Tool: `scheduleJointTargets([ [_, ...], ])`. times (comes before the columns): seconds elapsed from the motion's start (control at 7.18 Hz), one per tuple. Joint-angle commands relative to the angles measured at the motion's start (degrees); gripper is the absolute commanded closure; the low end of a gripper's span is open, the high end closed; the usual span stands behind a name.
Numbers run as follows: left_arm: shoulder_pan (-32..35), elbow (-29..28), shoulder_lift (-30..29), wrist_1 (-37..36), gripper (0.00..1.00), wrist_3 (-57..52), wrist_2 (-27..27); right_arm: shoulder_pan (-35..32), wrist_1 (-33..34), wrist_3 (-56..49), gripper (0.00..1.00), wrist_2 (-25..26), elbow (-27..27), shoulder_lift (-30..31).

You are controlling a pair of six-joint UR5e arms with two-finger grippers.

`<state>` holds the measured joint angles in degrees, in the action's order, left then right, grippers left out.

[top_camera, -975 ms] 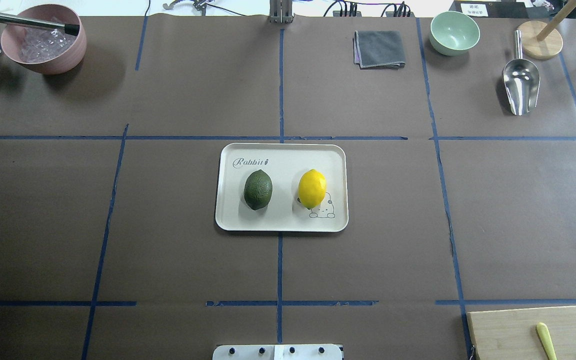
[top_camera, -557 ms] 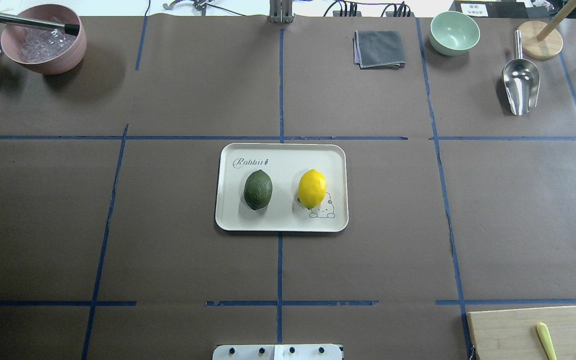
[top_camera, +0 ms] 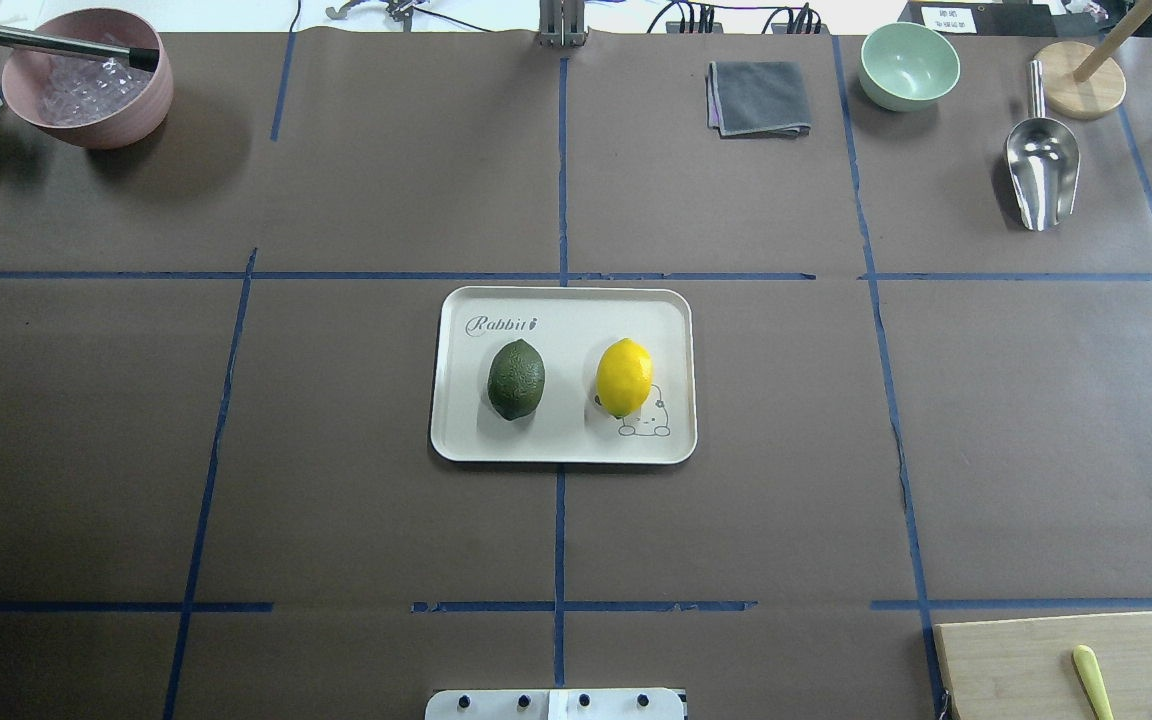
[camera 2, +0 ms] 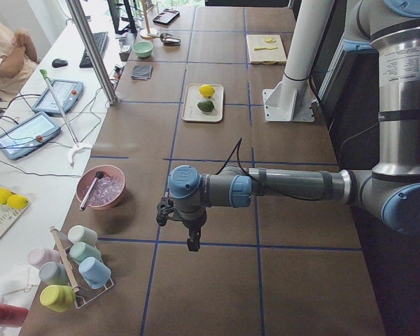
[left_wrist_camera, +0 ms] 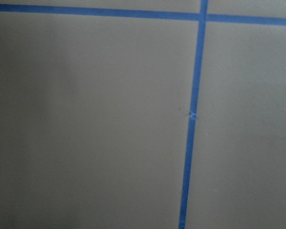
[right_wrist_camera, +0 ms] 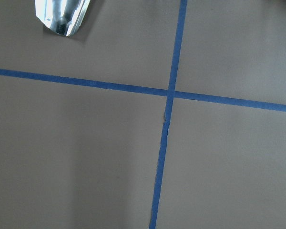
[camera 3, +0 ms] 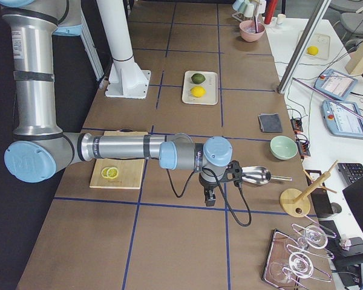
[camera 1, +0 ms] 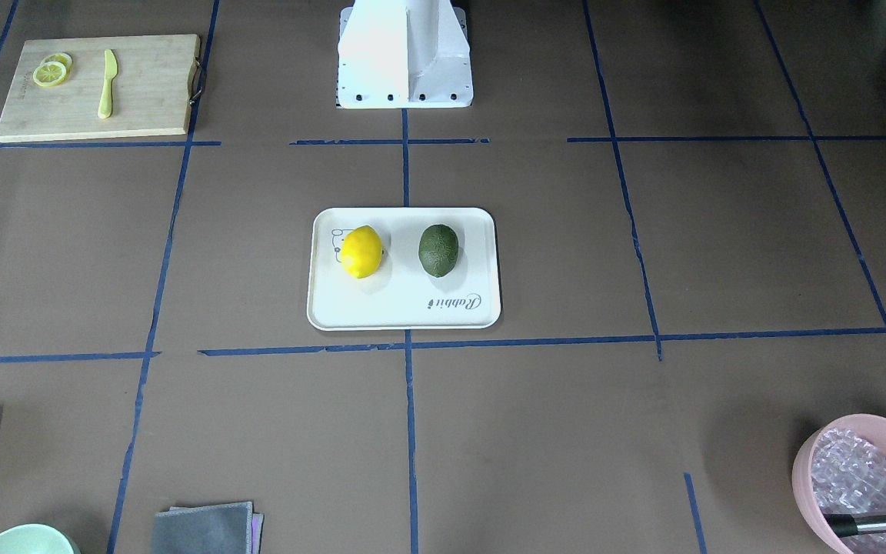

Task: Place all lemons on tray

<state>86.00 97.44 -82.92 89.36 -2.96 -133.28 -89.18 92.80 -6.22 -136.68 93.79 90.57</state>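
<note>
The cream tray [top_camera: 561, 296] with "Rabbit" script lies at the table's middle. The dark green lemon [top_camera: 516, 379] and the bright yellow lemon [top_camera: 624, 377] both lie on it, side by side and apart. They also show in the front view, the yellow one [camera 1: 361, 251] and the green one [camera 1: 439, 250]. My left gripper [camera 2: 192, 241] hangs over bare table far from the tray. My right gripper [camera 3: 210, 199] hangs beside the metal scoop. Both show only in the side views, so I cannot tell whether they are open or shut. Both wrist views show table and tape, and the right one also part of the scoop.
A pink bowl [top_camera: 86, 80] holding a tool, a grey cloth [top_camera: 758, 97], a green bowl [top_camera: 909, 65] and a metal scoop [top_camera: 1041, 170] stand along the far edge. A wooden cutting board [camera 1: 143, 92] holds lemon slices [camera 1: 51, 73] and a knife.
</note>
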Motion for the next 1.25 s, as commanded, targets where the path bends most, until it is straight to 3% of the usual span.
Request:
scheduleJointTargets([
  [0.0, 0.0, -1.1, -0.3, 1.3, 0.00, -2.1, -0.2, 0.0, -0.1, 0.1, 0.00, -0.1, 0.1, 0.0],
  [0.7, 0.4, 0.2, -0.1, 0.4, 0.00, -2.3, -1.0, 0.1, -0.3, 0.9, 0.00, -0.4, -0.1, -0.1],
  [1.11, 4.0, 2.0, -0.1, 0.5, 0.00, -2.4, -0.9, 0.1, -0.3, 0.9, 0.00, -0.4, 0.4, -0.3],
])
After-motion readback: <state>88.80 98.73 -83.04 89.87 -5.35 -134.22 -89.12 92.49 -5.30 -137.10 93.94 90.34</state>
